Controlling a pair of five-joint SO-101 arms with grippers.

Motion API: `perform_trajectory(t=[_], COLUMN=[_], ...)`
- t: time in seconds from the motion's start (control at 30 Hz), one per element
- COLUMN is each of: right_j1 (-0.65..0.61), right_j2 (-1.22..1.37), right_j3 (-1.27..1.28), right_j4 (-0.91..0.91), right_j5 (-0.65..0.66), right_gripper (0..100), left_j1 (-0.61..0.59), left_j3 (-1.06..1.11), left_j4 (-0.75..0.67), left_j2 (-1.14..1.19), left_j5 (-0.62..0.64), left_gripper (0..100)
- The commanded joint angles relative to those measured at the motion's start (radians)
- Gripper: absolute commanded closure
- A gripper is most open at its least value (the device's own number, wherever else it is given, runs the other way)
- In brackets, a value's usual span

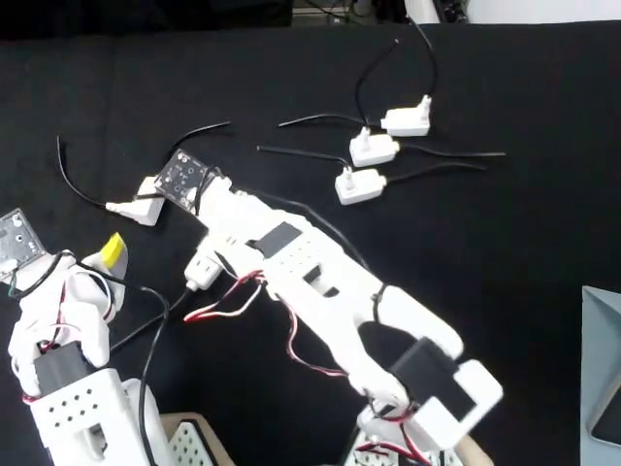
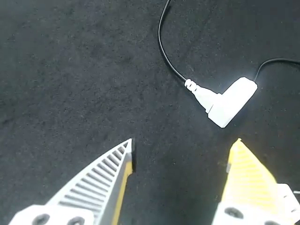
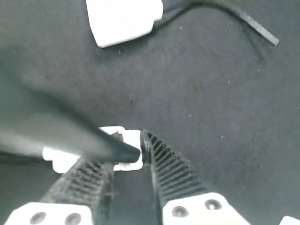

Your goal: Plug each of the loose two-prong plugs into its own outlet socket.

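My right gripper [image 3: 133,146] is shut on a small white plug [image 3: 127,149], low over the black cloth. In the high view this plug [image 1: 201,268] [image 1: 198,276] sits under the long white right arm, with the gripper around it. A second white plug [image 1: 139,208] with a black cord lies just beyond; it is also seen from the right wrist [image 3: 124,18] and from the left wrist [image 2: 230,106]. My left gripper [image 2: 185,143] stands open a little short of this plug, nothing between its fingers, its yellow fingertip [image 1: 114,248] at the right. Three more white plugs [image 1: 374,148] with cords lie at the back right.
Red and white wires [image 1: 233,301] hang below the right arm. A black cable [image 1: 146,335] runs between the two arms. A grey object [image 1: 602,369] sits at the right edge and a perforated white base [image 1: 184,442] at the front. Black cloth [image 1: 505,252] covers the table.
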Motion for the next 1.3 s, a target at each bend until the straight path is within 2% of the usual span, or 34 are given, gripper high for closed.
perform_trajectory(t=[0.0,0.43,1.27], right_j1=[-0.014,-0.063,-0.029], right_j2=[-0.077,-0.076,0.022], right_j3=[-0.035,0.016,0.019], right_j4=[0.008,0.008,-0.035], right_j5=[-0.023,-0.066,-0.058], right_gripper=[98.7,98.7,98.7], left_j1=[-0.005,-0.005,-0.005], left_j3=[-0.002,-0.002,-0.002], left_j4=[-0.021,-0.023,-0.018], left_j2=[-0.011,-0.011,-0.011], left_j5=[0.005,0.003,0.002], left_gripper=[68,68,68])
